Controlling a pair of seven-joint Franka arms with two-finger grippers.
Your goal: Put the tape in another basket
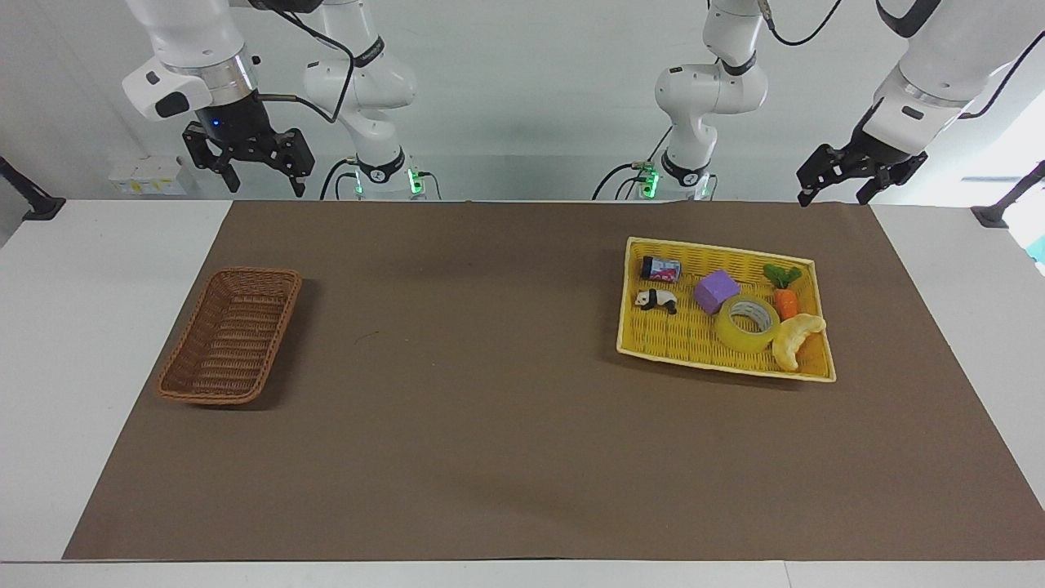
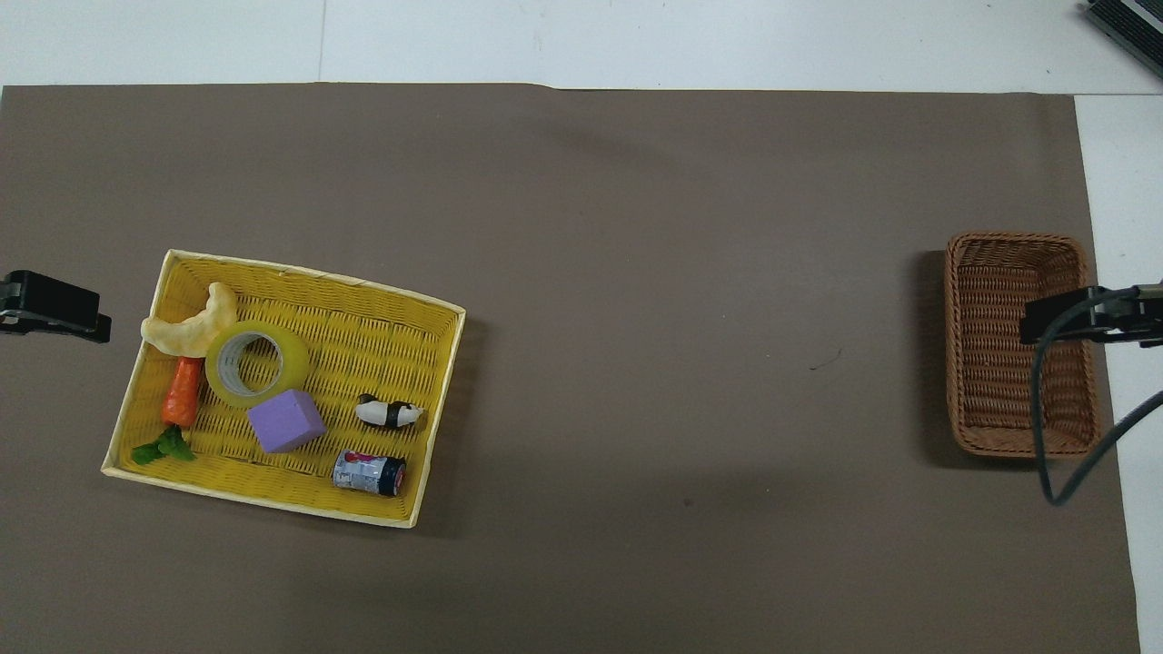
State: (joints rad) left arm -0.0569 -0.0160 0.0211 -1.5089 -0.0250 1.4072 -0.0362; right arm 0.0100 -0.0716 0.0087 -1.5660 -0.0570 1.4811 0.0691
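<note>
The tape (image 1: 747,323) is a yellow translucent roll lying flat in the yellow tray (image 1: 661,339), between the purple block and the croissant toy; it also shows in the overhead view (image 2: 256,363). The brown wicker basket (image 1: 231,335) stands empty toward the right arm's end of the table, also in the overhead view (image 2: 990,363). My left gripper (image 1: 833,194) hangs open and empty, raised beside the tray; its tip shows in the overhead view (image 2: 54,307). My right gripper (image 1: 263,181) hangs open and empty, high up, and in the overhead view (image 2: 1090,318) it covers the basket's edge.
The tray also holds a croissant toy (image 1: 796,338), a carrot toy (image 1: 785,298), a purple block (image 1: 716,291), a panda figure (image 1: 657,300) and a small can (image 1: 660,268). A brown mat (image 1: 490,408) covers the table between tray and basket.
</note>
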